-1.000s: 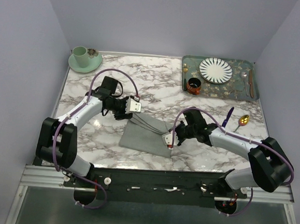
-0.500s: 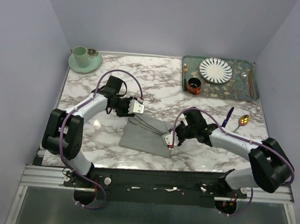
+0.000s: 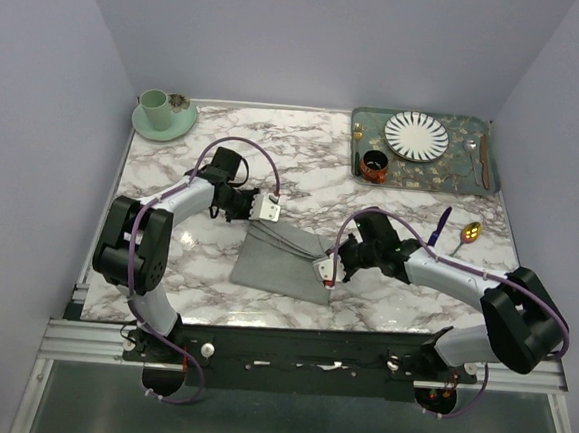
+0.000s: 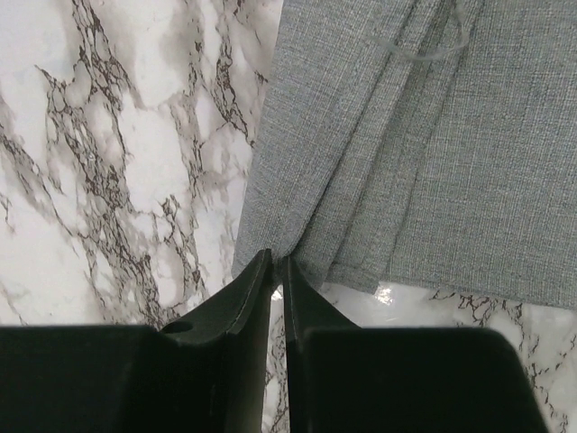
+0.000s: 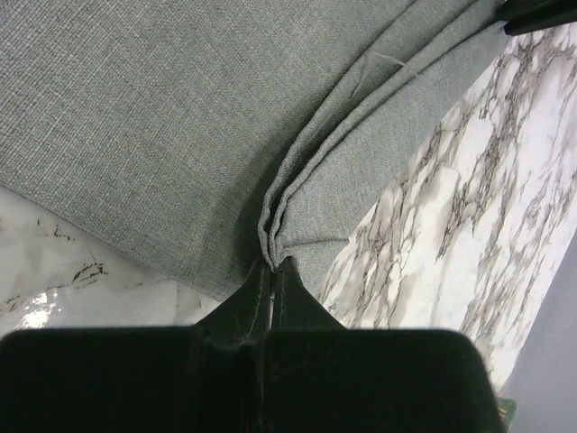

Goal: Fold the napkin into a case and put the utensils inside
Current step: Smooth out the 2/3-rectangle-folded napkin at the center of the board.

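Note:
The grey napkin (image 3: 281,258) lies partly folded on the marble table, with pleats running between its two held ends. My left gripper (image 3: 267,212) is at its far corner; in the left wrist view the gripper (image 4: 278,262) has its jaws drawn close on the edge of the napkin (image 4: 424,162). My right gripper (image 3: 322,271) is at the middle of the napkin's right edge, and the right wrist view shows this gripper (image 5: 274,263) shut on bunched folds of the napkin (image 5: 162,117). Two utensils lie to the right: a blue-handled one (image 3: 442,225) and a gold spoon (image 3: 469,232).
A green patterned tray (image 3: 428,174) at the back right holds a striped plate (image 3: 416,135), a small orange-and-black cup (image 3: 375,165) and some cutlery. A green cup on a saucer (image 3: 157,112) stands at the back left corner.
The left gripper has shifted slightly right onto the napkin's far corner and its jaws have closed on the edge; its elbow swung inward. The right arm has not moved.

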Available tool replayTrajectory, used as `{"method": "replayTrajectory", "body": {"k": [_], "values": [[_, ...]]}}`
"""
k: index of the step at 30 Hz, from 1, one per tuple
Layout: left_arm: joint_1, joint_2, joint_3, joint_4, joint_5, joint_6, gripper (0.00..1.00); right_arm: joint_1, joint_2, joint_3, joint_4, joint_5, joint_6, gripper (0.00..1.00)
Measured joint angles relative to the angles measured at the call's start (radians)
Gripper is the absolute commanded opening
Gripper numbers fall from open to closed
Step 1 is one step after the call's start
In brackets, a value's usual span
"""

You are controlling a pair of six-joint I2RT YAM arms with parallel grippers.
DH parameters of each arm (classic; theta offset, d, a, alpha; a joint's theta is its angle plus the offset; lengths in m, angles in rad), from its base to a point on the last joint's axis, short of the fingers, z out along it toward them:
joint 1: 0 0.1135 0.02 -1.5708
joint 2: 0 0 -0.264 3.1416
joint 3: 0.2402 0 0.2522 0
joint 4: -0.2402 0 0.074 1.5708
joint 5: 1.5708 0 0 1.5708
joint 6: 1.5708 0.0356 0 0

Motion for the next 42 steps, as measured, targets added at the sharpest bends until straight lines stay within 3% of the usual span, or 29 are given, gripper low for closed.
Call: {"method": "replayTrajectory", "body": {"k": [3,14,26,42], "values": [[0.000,-0.008,0.000,-0.013,0.001,0.006,0.00,0.000,-0.010,0.000,-0.001,0.000,0.007,0.01],[-0.007,-0.151,-0.032,-0.102,0.008,0.008,0.00,0.000,-0.065,0.000,-0.032,-0.002,0.028,0.01],[-0.047,-0.168,-0.117,-0.142,0.006,-0.009,0.00,0.016,-0.104,-0.070,-0.070,-0.012,0.029,0.01],[-0.072,-0.075,-0.114,-0.126,-0.069,-0.107,0.01,0.025,0.121,0.011,0.025,0.077,0.008,0.01]]}}
